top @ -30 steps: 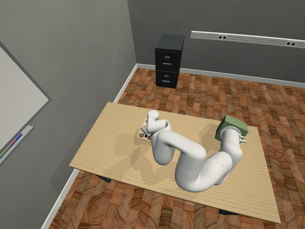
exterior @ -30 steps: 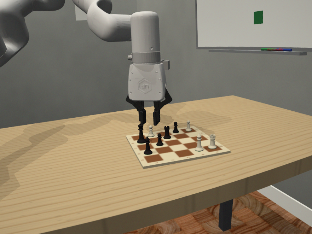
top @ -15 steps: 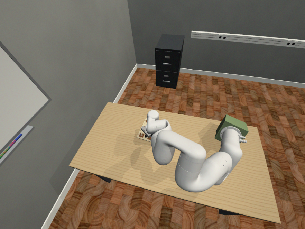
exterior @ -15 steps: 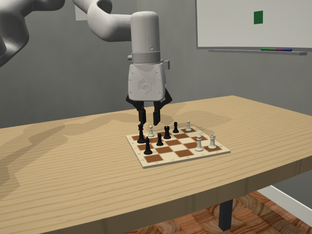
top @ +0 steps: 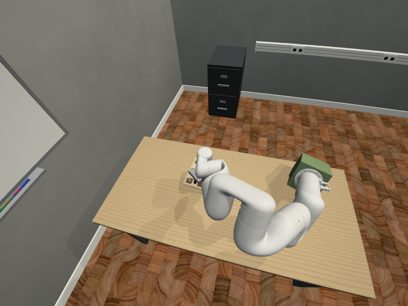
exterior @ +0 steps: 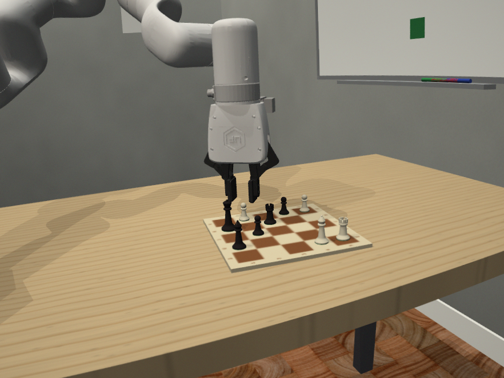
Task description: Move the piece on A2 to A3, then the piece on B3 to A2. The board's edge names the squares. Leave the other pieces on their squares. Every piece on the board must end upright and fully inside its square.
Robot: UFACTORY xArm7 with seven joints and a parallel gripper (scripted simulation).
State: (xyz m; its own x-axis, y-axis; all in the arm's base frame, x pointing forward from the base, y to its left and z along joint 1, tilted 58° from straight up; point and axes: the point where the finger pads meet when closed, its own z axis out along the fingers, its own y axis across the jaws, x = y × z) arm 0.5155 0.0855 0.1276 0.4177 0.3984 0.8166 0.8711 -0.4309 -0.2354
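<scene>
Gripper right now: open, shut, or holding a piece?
Open, holding nothing. In the exterior view the gripper hangs above the board, a gap showing between its fingers, all pieces standing.

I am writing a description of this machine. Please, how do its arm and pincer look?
The arm is smooth, off-white, made of thick rounded tubes. It rises from a green box. The pincer has a pale grey, boxy body with an embossed hexagon logo and small screws, and two slim black fingers. No cables show.
</scene>
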